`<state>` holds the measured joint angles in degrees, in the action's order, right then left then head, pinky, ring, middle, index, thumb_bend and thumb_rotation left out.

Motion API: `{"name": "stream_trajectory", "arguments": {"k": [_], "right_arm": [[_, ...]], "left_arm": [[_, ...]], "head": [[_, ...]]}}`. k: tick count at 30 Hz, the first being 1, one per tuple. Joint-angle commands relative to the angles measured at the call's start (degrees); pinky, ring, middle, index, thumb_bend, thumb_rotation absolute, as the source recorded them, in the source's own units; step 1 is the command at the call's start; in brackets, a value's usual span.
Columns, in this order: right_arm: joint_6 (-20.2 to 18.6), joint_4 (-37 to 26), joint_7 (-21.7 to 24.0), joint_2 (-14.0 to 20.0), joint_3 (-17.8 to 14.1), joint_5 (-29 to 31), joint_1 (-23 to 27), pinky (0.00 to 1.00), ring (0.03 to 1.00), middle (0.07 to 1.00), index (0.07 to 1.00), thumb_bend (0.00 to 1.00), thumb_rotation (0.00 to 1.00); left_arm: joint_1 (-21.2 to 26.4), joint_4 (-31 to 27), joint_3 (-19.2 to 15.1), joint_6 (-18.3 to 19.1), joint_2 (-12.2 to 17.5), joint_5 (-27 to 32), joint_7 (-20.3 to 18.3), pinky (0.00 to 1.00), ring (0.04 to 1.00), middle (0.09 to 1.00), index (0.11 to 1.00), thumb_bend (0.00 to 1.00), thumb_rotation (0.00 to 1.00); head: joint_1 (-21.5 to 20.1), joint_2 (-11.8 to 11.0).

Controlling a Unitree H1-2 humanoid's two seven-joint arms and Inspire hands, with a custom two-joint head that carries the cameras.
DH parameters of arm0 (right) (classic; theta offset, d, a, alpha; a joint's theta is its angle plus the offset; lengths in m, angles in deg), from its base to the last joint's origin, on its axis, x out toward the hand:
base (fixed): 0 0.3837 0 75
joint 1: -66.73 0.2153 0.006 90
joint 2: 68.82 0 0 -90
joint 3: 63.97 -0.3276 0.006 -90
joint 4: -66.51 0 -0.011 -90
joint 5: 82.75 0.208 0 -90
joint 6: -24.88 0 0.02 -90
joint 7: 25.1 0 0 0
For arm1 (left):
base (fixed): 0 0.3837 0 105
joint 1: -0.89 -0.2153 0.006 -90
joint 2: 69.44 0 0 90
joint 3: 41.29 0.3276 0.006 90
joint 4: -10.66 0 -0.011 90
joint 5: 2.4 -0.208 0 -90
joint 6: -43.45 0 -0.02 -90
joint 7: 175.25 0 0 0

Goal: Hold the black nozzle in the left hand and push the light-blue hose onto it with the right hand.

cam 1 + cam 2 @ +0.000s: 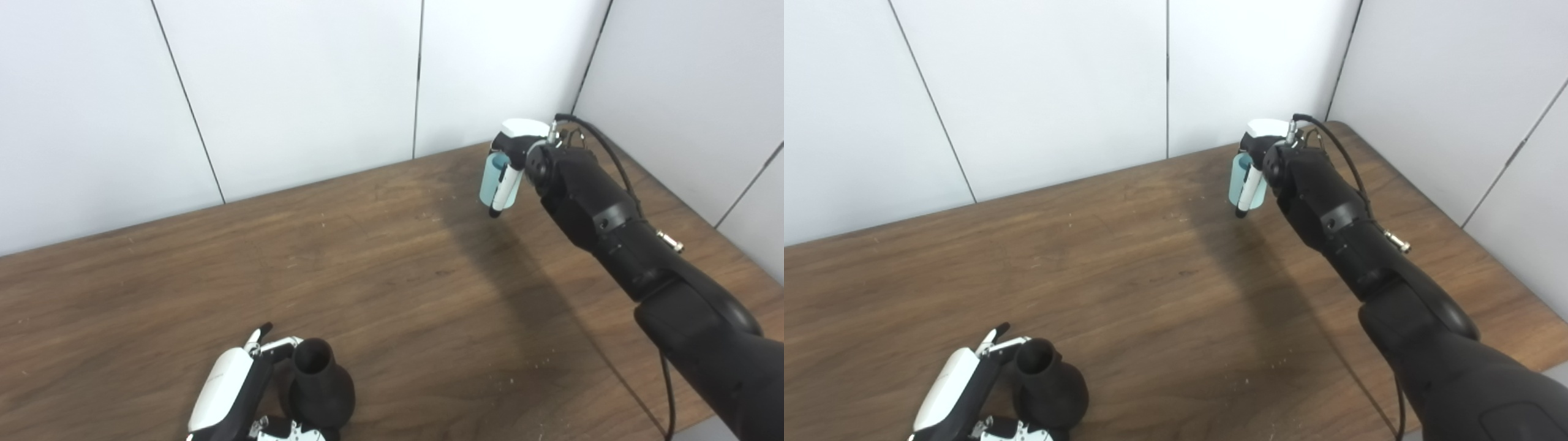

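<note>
**Nozzle held near left, hose not yet held far right**

Left hand (245, 392) sat at the near left edge, white shell over black frame, fingers wrapped on the black nozzle (318, 386). Nozzle was matte, bell-shaped: wide rounded base, narrow neck, open round mouth facing up and away. Its base looked to be on the table (380, 294), dark wood grain with pale specks scattered on it. Far right, well apart from the nozzle, right hand (514, 162) was part open around the light-blue hose (490, 180), a short smooth cylinder, upright, above the tabletop. A black cable (606, 150) looped over the right wrist.
</note>
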<state>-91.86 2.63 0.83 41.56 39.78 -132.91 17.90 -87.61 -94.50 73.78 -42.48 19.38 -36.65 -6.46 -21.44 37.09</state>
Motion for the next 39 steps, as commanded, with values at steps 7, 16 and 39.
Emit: {"name": "stream_trajectory", "arguments": {"k": [7,16,39], "right_arm": [[-0.13,-2.25,-1.33,2.08,-1.52,-0.17,2.68,0.37,0.405,0.478,0.568,0.52,0.0],[1.16,-2.75,-6.78,2.12,-1.6,1.3,1.87,0.33,0.437,0.499,0.482,0.5,0.0],[-0.08,-35.9,3.56,2.0,-4.5,1.49,-7.24,0.33,0.427,0.49,0.484,0.5,0.0]], "left_arm": [[-2.15,2.23,2.31,3.75,0.86,-1.52,-5.21,1.0,0.679,0.48,0.494,0.52,0.0],[-2.1,2.34,2.43,3.87,0.7,-1.44,-5.18,1.0,0.68,0.48,0.494,0.52,0.0],[-1.77,1.27,4.39,6.74,-1.22,-4.94,-5.23,1.0,0.677,0.483,0.491,0.52,0.0]], "head": [[0.07,0.01],[0.07,0.07],[7.91,1.98]]}}
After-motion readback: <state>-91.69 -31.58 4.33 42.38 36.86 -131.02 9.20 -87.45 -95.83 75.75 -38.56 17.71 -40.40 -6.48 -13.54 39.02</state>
